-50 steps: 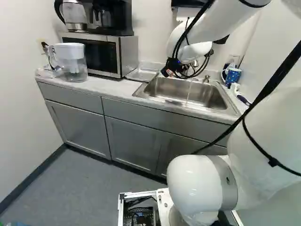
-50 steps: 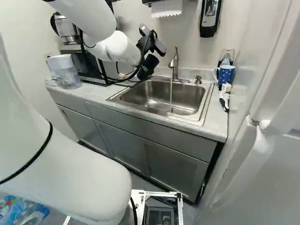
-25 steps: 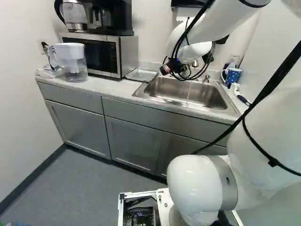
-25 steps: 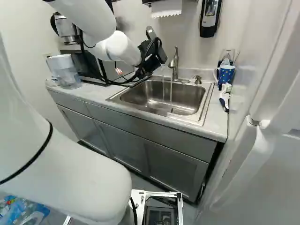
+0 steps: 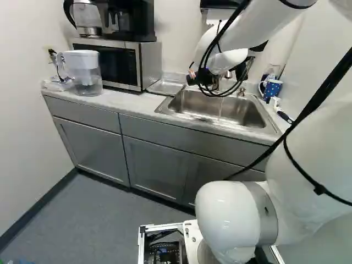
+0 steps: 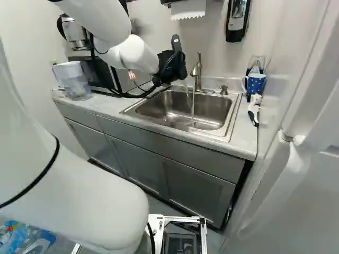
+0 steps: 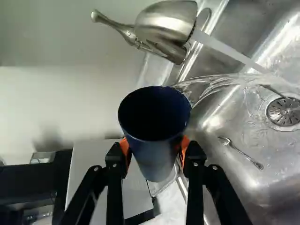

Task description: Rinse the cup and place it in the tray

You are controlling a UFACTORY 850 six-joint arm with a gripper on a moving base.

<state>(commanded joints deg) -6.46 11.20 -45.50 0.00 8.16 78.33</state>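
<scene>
Over the left part of the sink, my gripper hangs from the wrist in the right base view. In the wrist view the gripper is shut on a dark blue cup, an orange pad on either side of it. The cup is tipped, and water runs over its rim into the sink. Beside it the faucet pours its own stream. Left of the sink in the left base view lies a metal tray, partly seen below the cup in the wrist view.
A microwave and a water pitcher stand left of the tray. To the right of the sink are a dotted blue mug and a brush. A spoon lies near the drain.
The wrist has turned over the sink, tilting the gripper and the held cup. A second stream of water now falls beside the faucet's; one second ago only the faucet's showed. The base has stayed put.
</scene>
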